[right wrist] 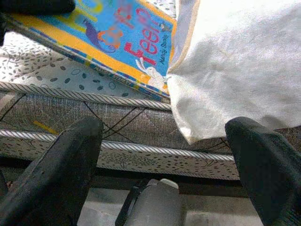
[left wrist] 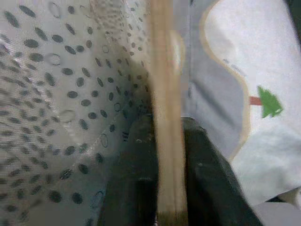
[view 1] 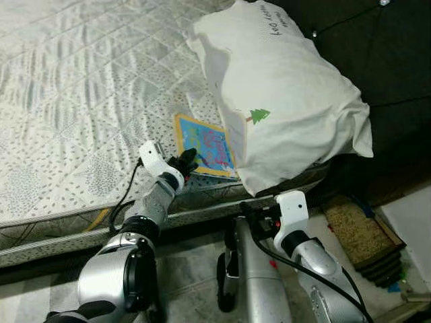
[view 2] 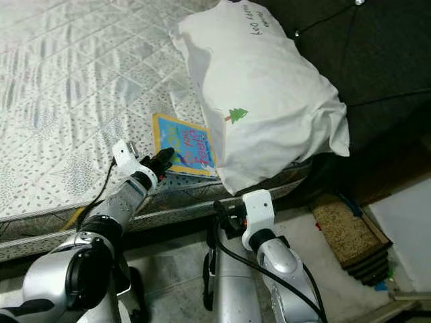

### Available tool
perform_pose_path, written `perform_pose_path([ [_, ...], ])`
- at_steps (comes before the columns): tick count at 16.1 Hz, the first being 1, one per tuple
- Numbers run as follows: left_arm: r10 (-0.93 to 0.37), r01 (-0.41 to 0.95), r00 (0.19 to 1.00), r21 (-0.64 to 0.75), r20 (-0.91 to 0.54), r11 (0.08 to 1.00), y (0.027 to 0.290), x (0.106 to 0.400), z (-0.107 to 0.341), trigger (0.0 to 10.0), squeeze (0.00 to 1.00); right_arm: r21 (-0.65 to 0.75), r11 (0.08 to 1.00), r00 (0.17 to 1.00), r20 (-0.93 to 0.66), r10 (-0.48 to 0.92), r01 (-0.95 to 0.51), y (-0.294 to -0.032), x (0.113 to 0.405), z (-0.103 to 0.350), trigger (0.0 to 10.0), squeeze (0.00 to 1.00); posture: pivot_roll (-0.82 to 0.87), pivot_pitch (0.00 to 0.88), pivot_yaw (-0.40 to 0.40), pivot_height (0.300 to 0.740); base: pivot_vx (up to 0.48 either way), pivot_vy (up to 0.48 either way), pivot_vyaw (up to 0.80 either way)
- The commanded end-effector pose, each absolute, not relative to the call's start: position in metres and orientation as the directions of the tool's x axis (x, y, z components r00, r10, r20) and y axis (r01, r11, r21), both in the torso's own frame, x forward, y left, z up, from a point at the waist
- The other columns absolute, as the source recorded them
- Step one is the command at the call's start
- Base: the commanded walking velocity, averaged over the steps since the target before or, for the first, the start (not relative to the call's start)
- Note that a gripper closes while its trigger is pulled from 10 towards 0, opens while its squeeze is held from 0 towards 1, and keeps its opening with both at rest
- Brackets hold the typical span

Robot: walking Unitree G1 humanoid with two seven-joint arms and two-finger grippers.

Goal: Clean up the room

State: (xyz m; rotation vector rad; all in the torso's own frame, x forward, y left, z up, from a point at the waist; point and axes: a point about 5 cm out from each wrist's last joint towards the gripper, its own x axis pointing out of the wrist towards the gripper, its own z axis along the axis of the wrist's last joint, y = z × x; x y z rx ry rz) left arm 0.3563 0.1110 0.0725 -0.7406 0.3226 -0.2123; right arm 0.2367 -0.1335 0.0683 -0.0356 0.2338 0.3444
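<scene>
The left gripper (view 1: 187,163) sits just left of centre in the left eye view, its two black fingers closed on the near edge of a thin picture book (view 1: 204,144). In the left wrist view the book's tan edge (left wrist: 167,141) runs straight up between the two dark fingers (left wrist: 129,188), which press it from either side.

The book is flat and stiff, with a yellow border and a blue cover carrying red and yellow lettering. It lies at the mattress (view 1: 81,101) edge, its right side tucked under a pillow (view 1: 283,101).

The pillow is plump, cream cloth with a small green tree print and a line of dark writing near the top. It fills the upper right of the frame and its lower corner hangs over the mattress edge.

The mattress is pale, quilted in diamonds with a dotted pattern and corded piping along its side. Its surface stretches open toward the upper left.

The right gripper (right wrist: 164,160) hangs below the mattress edge at lower centre, fingers spread wide and holding nothing.

A ridged brown mat (view 1: 360,232) lies on the floor at lower right.
</scene>
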Motion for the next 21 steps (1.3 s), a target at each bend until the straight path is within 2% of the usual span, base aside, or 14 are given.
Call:
perform_pose_path([
  [1,-0.294,0.059,0.925,-0.670,-0.243,0.740,0.111,0.355,0.068,10.0,1.00,-0.005,0.949,0.918,-0.254,0.304,-0.316,-0.141,0.235,0.066,10.0,0.00,-0.18,0.198,-0.155,0.543,0.000,0.000,0.00],
  [13,-0.222,-0.001,0.928,-0.598,-0.298,0.801,0.129,0.354,0.063,10.0,1.00,-0.021,0.947,0.921,-0.240,0.306,-0.320,-0.146,0.244,0.068,10.0,0.00,-0.17,0.191,-0.161,0.543,0.000,0.000,0.00],
  [21,-0.182,-0.036,0.925,-0.552,-0.335,0.833,0.139,0.350,0.057,10.0,1.00,0.026,0.947,0.923,-0.217,0.317,-0.319,-0.140,0.247,0.067,10.0,0.00,-0.14,0.190,-0.149,0.543,0.000,0.000,0.00],
])
